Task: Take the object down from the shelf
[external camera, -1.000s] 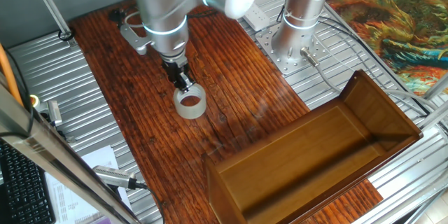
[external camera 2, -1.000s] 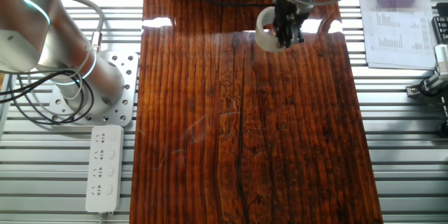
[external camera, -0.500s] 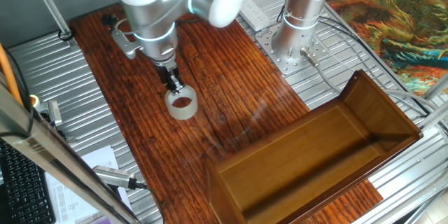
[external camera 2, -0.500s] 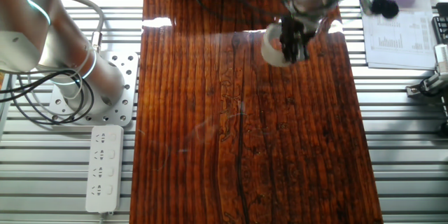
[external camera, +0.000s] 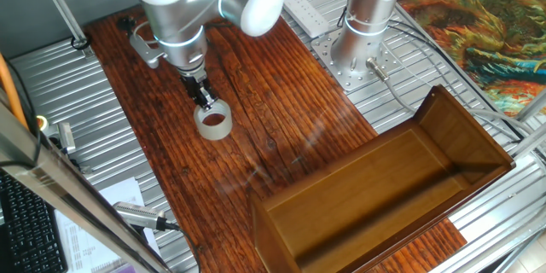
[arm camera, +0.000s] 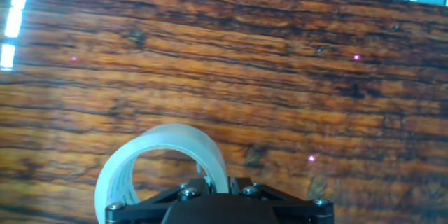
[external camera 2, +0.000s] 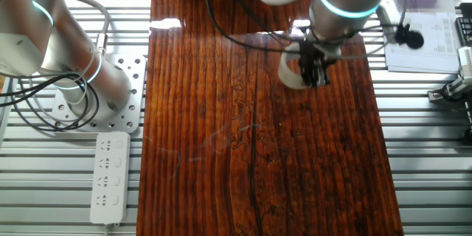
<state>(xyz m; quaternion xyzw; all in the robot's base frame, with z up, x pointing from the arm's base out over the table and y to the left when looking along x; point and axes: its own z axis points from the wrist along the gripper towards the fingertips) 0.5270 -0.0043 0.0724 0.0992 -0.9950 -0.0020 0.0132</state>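
Observation:
The roll of translucent whitish packing tape (external camera: 214, 123) is in my gripper (external camera: 206, 100), low over the dark red-brown tabletop; I cannot tell if it touches the wood. The gripper is shut on the roll's wall, one finger inside the hole and one outside. In the other fixed view the roll (external camera 2: 291, 72) shows left of the gripper (external camera 2: 316, 70). In the hand view the roll (arm camera: 157, 154) is held flat just ahead of the gripper (arm camera: 218, 180). The brown wooden shelf (external camera: 444, 124) lies at the right, apart from the roll, with nothing in it.
The arm's base (external camera: 358, 47) stands at the back on a metal plate. A power strip (external camera 2: 109, 177) lies on the slatted metal at the back right of the tabletop. Papers (external camera 2: 424, 40) and a tool (external camera: 141, 215) lie beside the table.
The gripper has carried the tape roll down and further left over the tabletop, away from the shelf. It stays shut on the roll.

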